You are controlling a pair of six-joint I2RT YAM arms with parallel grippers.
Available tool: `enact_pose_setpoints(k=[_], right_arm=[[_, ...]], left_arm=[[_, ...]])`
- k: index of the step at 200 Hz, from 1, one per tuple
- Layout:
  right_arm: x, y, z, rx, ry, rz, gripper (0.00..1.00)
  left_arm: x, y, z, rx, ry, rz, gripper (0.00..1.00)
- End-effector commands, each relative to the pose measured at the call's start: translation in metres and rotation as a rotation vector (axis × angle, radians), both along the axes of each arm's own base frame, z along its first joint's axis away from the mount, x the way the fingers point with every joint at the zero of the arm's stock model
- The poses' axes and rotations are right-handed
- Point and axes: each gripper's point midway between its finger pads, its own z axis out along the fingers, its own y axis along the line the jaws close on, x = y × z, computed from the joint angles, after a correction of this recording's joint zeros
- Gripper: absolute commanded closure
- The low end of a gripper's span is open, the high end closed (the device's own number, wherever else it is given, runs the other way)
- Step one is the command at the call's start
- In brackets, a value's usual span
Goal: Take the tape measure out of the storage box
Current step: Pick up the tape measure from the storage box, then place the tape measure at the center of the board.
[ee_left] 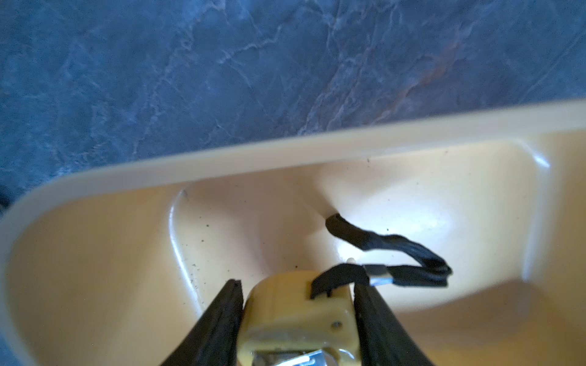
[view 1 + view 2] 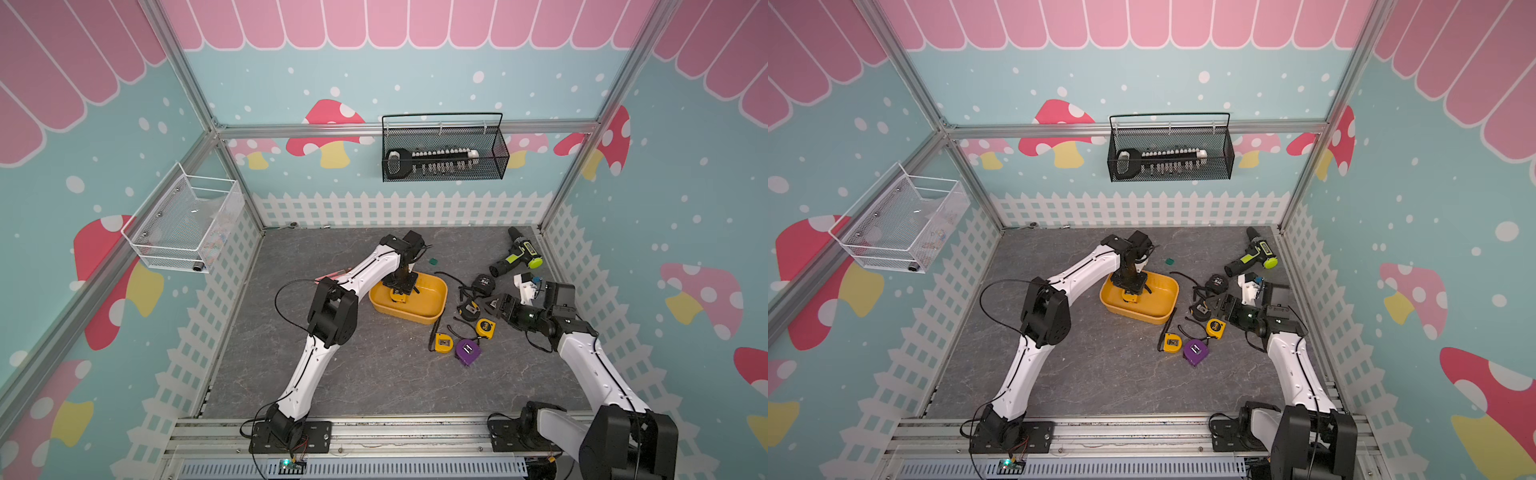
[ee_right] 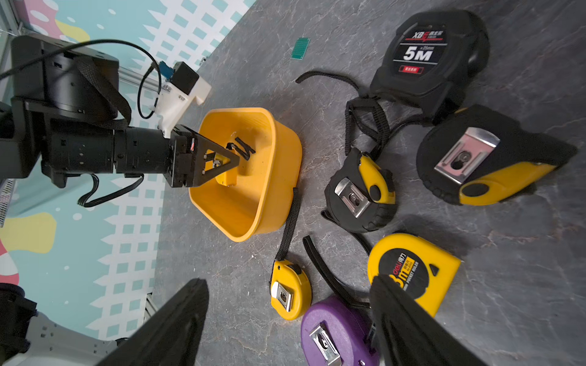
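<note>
The yellow-orange storage box (image 2: 432, 286) (image 2: 1167, 291) stands mid-table. Inside it lies a small yellow tape measure (image 1: 295, 304) (image 3: 226, 179) with a black wrist strap (image 1: 396, 250) trailing over the box floor. My left gripper (image 1: 296, 285) (image 2: 399, 291) reaches straight down into the box and is shut on this tape measure, one finger on each narrow side. My right gripper (image 3: 287, 282) (image 2: 496, 305) hovers open and holds nothing. It is above the loose tape measures to the right of the box.
Several tape measures lie right of the box: a black one (image 3: 425, 60), two black-yellow ones (image 3: 361, 190) (image 3: 482, 158), a yellow one (image 3: 412, 269), a small yellow one (image 3: 288, 288), a purple one (image 3: 336, 332). A drill (image 2: 517, 253) lies at the back right. A black wire basket (image 2: 442, 149) and a white mesh basket (image 2: 183, 220) hang on the walls.
</note>
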Motion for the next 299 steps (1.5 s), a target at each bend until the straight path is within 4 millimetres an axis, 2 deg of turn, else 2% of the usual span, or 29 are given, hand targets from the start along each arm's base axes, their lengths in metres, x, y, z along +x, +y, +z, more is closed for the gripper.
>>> enact_pose_setpoints(k=[1, 42, 80, 117, 151, 176, 212, 239, 263, 299], right_arm=[[0.000, 0.006, 0.004, 0.008, -0.038, 0.038, 0.15], [-0.004, 0.037, 0.007, 0.048, -0.066, 0.171, 0.15], [-0.004, 0.096, 0.009, 0.039, -0.157, 0.349, 0.13], [0.019, 0.128, 0.001, 0.039, -0.196, 0.402, 0.10], [0.044, 0.163, 0.005, 0.004, -0.246, 0.472, 0.06], [0.059, 0.177, 0.002, -0.041, -0.278, 0.464, 0.05], [0.077, 0.187, -0.004, -0.063, -0.280, 0.434, 0.07], [0.090, 0.192, -0.007, -0.039, -0.292, 0.376, 0.18], [0.100, 0.196, -0.001, 0.022, -0.338, 0.319, 0.31], [0.106, 0.202, 0.007, 0.098, -0.375, 0.288, 0.56]], left_arm=[[0.005, -0.009, 0.030, -0.054, -0.058, 0.015, 0.62], [0.006, -0.014, 0.030, -0.112, -0.025, 0.055, 0.61], [0.007, -0.018, 0.041, -0.275, 0.067, 0.164, 0.61], [-0.001, -0.031, 0.066, -0.397, 0.110, 0.159, 0.61], [-0.011, -0.041, 0.083, -0.479, 0.148, 0.154, 0.61], [-0.017, -0.046, 0.098, -0.535, 0.169, 0.153, 0.61], [-0.024, -0.049, 0.110, -0.572, 0.174, 0.151, 0.60], [-0.029, -0.051, 0.109, -0.580, 0.184, 0.148, 0.60], [-0.032, -0.053, 0.108, -0.581, 0.193, 0.147, 0.58], [-0.033, -0.054, 0.106, -0.585, 0.197, 0.148, 0.57]])
